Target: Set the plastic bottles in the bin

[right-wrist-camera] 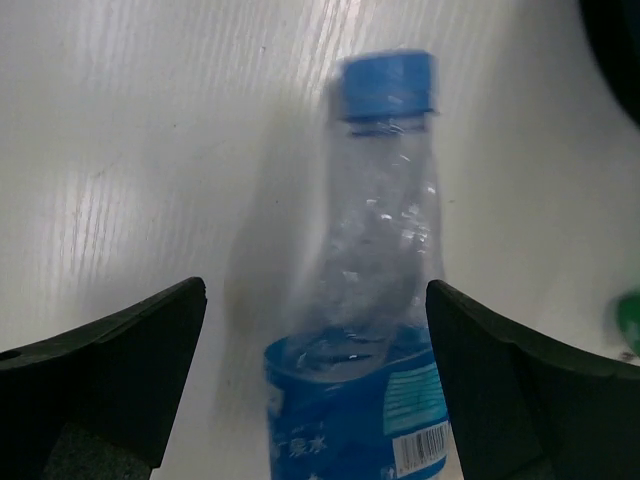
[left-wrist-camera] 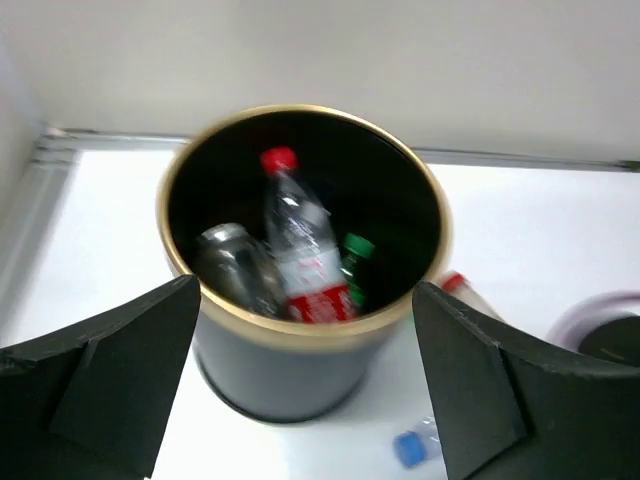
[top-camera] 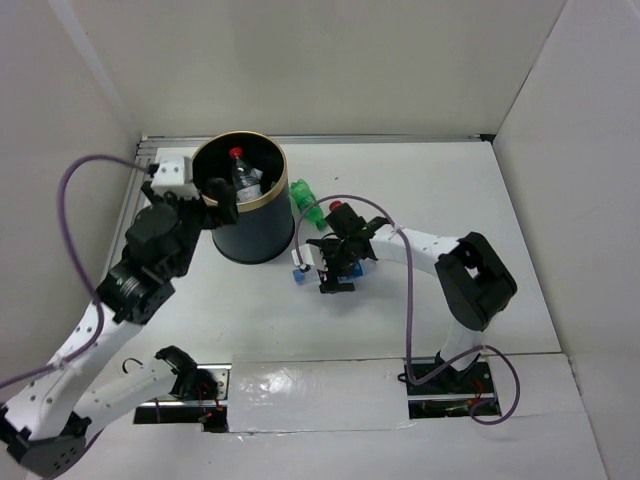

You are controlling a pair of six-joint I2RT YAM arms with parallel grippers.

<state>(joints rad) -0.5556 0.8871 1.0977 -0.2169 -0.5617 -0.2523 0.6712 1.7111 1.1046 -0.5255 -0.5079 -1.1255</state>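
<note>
The dark bin with a gold rim stands at the back left. It holds a red-capped bottle, a green-capped one and a greyish one. My left gripper is open and empty, just above the bin's near-left rim. My right gripper is open, straddling a clear bottle with a blue label and blue cap that lies on the table. A green bottle and a red-capped bottle lie right of the bin.
White walls close the table at the back and both sides. The right arm's purple cable loops over the table. A green bit shows at the right edge of the right wrist view.
</note>
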